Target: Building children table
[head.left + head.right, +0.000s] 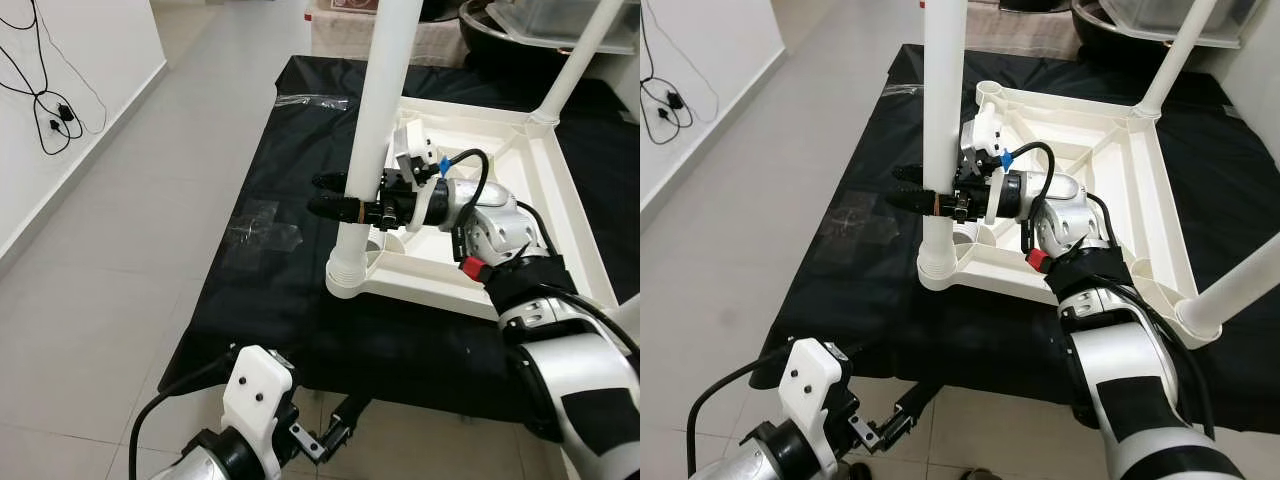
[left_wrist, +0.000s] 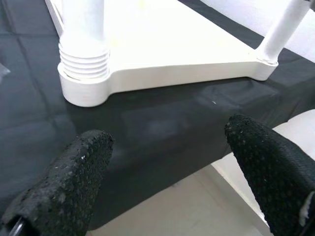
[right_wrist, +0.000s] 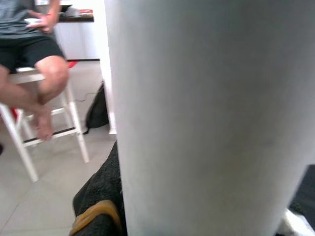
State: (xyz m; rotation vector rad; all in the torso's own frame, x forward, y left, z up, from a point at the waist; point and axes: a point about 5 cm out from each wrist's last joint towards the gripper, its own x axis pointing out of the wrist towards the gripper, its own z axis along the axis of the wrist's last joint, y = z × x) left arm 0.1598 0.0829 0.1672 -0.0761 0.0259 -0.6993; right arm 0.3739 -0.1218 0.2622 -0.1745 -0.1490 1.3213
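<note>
The upturned table top (image 1: 520, 150) and its screwed-in leg (image 1: 375, 120) look like smooth white plastic with a soft sheen, the leg's base ribbed with threads. Under them lies a thin black sheet (image 1: 280, 240), slightly glossy and creased, patched with clear shiny tape (image 1: 262, 232). The left gripper's fingertips (image 2: 74, 182) are matt black with a rough, pebbled texture, and the floor tiles (image 1: 90, 330) are pale grey with a dull shine.

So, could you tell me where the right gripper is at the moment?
In the left eye view, the right gripper is closed around the upright white table leg, just above the threaded socket at the near-left corner of the upturned white tabletop on the black cloth.
</note>
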